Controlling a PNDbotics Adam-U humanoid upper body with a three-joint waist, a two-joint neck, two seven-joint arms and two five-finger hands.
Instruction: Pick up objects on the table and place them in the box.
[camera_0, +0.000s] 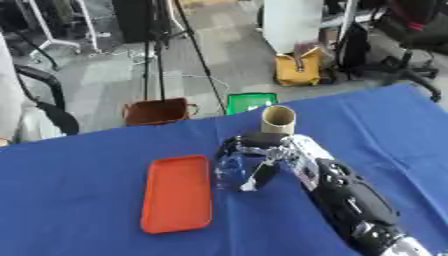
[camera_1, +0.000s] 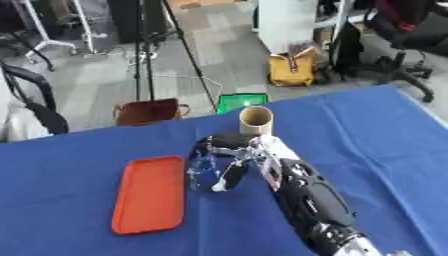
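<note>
The right hand (camera_0: 249, 162), fingers curled round one clear object (camera_0: 229, 172), between one orange tray (camera_0: 178, 194) and one cardboard tube (camera_0: 279, 120).

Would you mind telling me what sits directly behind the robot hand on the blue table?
A tan cardboard tube stands upright just behind the right robot hand. Its base is covered by the hand, so contact cannot be judged.

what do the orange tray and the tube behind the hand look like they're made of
The orange tray looks like plastic or silicone: one even colour, matte, with rounded corners and a low raised rim. The tube looks like cardboard: tan, dull, thin-walled, open at the top. Neither is certain from looks alone.
</note>
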